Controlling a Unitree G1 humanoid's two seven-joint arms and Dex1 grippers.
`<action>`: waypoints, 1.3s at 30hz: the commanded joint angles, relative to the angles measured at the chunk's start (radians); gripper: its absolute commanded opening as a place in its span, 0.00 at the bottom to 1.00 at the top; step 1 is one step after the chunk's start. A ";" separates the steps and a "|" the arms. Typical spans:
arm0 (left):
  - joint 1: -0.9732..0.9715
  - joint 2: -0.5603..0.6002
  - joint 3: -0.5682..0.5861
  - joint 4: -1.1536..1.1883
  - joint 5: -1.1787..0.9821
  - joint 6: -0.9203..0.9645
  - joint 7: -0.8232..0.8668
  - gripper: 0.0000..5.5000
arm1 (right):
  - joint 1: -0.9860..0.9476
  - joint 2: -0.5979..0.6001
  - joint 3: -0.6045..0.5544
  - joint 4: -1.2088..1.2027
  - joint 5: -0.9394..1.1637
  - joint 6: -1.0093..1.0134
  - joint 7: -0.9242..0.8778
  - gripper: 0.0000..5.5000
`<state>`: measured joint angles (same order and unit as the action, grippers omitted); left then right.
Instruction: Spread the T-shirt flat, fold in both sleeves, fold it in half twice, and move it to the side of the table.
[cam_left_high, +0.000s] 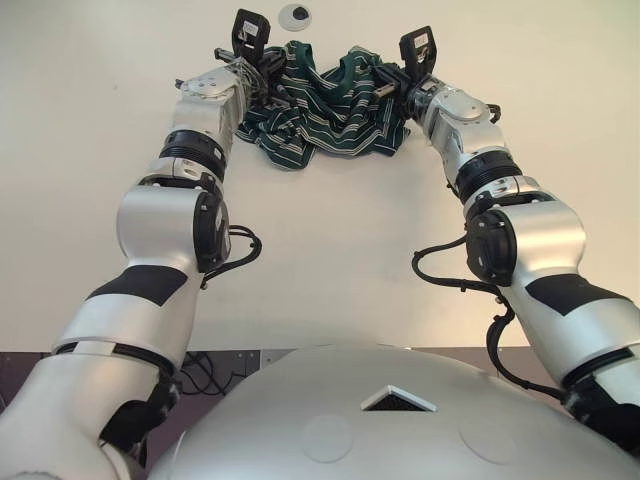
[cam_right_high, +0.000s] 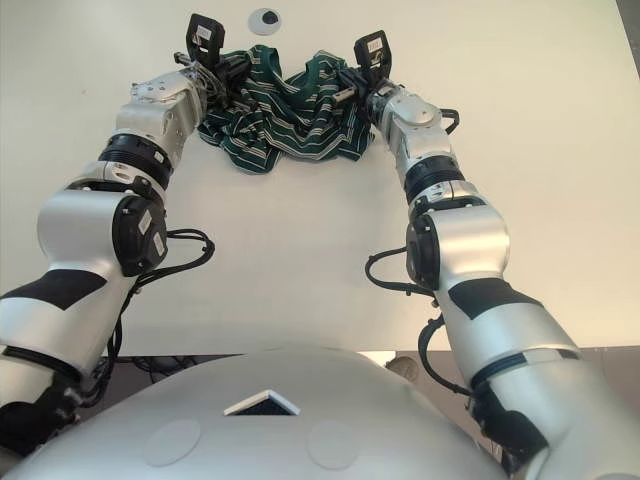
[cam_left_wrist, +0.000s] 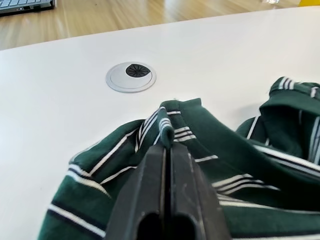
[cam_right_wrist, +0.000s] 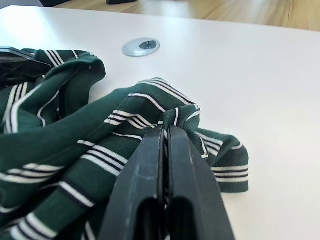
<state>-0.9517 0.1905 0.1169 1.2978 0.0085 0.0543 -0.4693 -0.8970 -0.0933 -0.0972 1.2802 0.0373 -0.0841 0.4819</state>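
Crumpled T-shirt (cam_left_high: 320, 110) bunches between left gripper (cam_left_wrist: 167, 147) and right gripper (cam_right_wrist: 166, 130), each clamped on its fabric.

No text, number or sign can be read. A small white left sticker (cam_left_high: 251, 33) sits just above the robot's left wrist. A right sticker (cam_left_high: 422, 41) of the same kind sits just above the right wrist. Both carry some print, but it is too small to make out. The T-shirt (cam_left_high: 320, 110) has only white and black stripes on green.
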 joint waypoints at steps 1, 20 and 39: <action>-0.062 0.038 0.026 -0.034 -0.035 -0.029 -0.059 0.00 | -0.071 -0.042 -0.035 -0.061 0.035 -0.023 0.043 0.00; -0.318 0.112 0.078 -0.070 -0.104 -0.077 -0.078 0.00 | -0.335 -0.168 -0.104 -0.156 0.119 0.022 0.152 0.00; -0.439 0.144 0.054 -0.076 -0.076 -0.155 -0.056 0.00 | -0.444 -0.255 -0.160 -0.229 0.188 0.020 0.247 0.00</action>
<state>-1.4235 0.3185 0.1859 1.2496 -0.0759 -0.0944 -0.4977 -1.3539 -0.3307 -0.2576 1.1070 0.1998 -0.1018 0.6965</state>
